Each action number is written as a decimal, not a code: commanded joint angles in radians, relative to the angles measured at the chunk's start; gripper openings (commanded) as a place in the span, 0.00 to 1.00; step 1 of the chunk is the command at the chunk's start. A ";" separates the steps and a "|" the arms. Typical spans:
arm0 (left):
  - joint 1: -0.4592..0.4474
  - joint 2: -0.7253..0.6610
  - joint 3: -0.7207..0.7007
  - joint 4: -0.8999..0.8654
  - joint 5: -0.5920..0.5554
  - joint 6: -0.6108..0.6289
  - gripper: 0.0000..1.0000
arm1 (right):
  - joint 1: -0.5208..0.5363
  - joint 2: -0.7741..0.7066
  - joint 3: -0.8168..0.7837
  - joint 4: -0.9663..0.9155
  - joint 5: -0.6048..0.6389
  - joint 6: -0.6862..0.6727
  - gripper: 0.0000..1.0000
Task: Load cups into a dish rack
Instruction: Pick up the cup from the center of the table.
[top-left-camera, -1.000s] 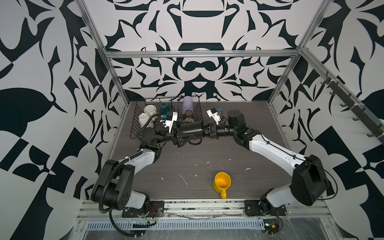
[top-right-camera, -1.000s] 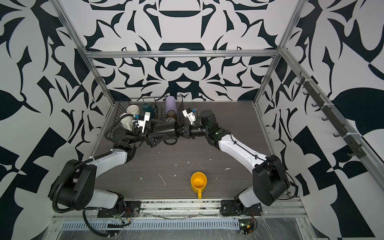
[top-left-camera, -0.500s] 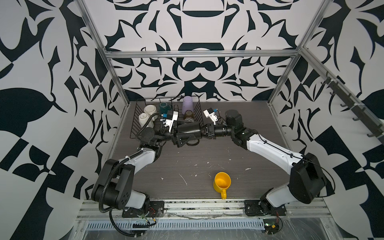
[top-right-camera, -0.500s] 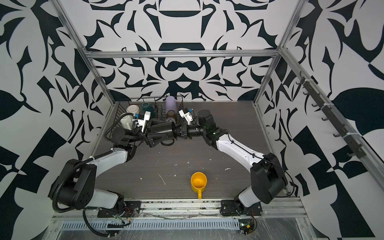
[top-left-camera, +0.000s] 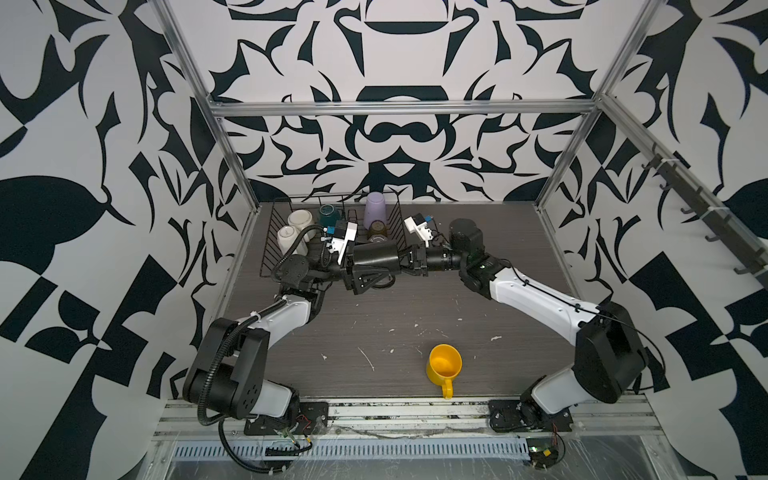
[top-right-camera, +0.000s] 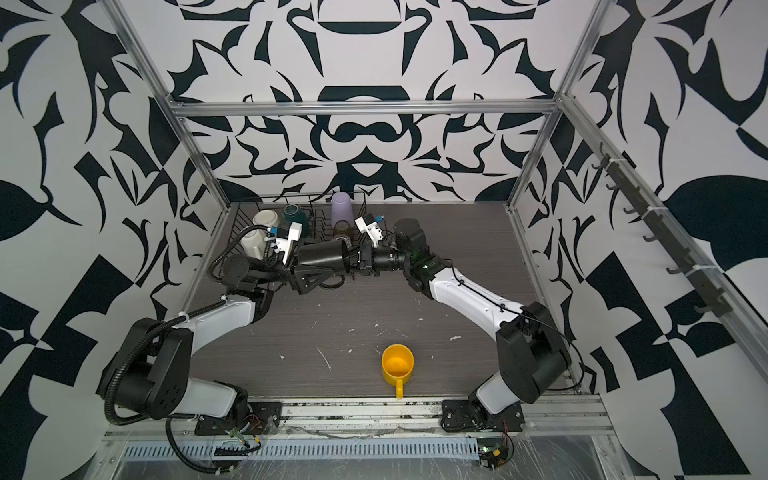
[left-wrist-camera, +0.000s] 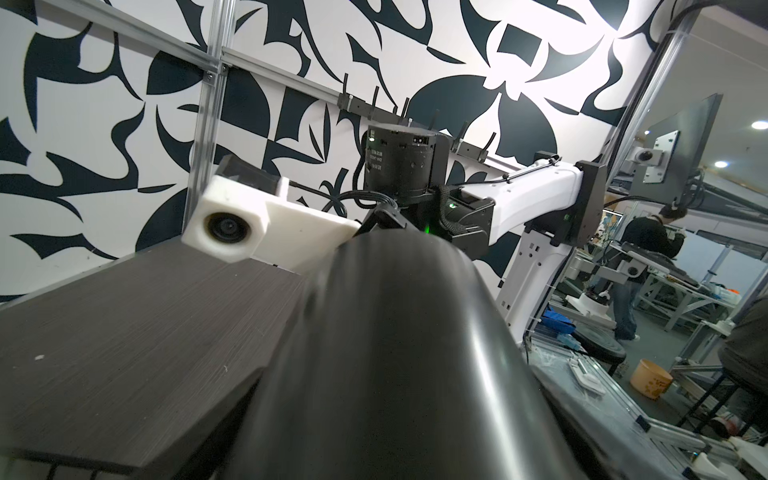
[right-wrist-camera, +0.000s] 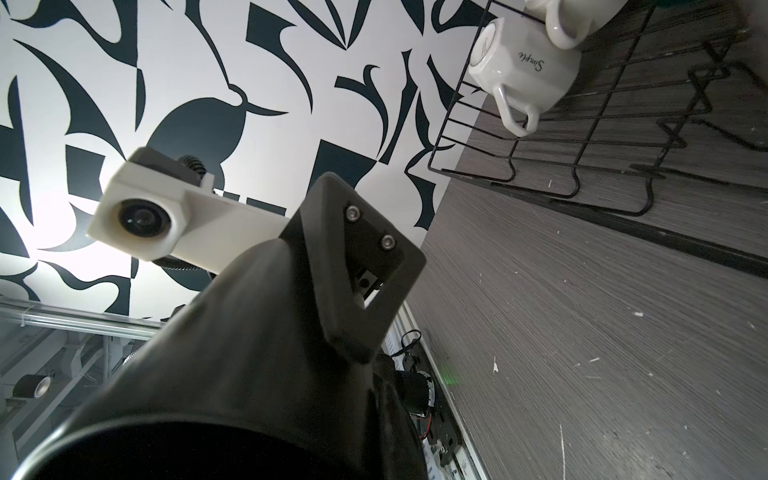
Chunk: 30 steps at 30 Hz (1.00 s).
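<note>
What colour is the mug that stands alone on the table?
Yellow. The mug shows best in a top view.

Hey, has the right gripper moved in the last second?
Yes. In both top views the right gripper has shifted toward the robot's left, ending nearer the lilac tumbler in the dish rack.

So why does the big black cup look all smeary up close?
In the left wrist view the black cup is very close, soft-edged, with a bright glare streak; in the right wrist view it is fuzzy too, while the white mug is sharp; both top views are crisp.
</note>
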<state>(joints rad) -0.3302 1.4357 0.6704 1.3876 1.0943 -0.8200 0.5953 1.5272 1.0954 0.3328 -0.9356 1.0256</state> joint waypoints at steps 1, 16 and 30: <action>-0.005 0.009 0.044 0.054 0.018 -0.041 0.89 | 0.013 -0.020 0.048 0.140 -0.036 0.025 0.00; -0.005 -0.007 0.069 0.054 0.021 -0.088 0.24 | 0.017 -0.022 0.051 0.110 -0.024 0.013 0.00; 0.003 -0.045 0.095 -0.012 -0.008 -0.081 0.00 | 0.002 -0.068 0.080 -0.064 0.033 -0.100 0.19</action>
<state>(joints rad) -0.3260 1.4284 0.7307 1.3510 1.1179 -0.8837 0.5957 1.4971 1.1328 0.2520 -0.9073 0.9802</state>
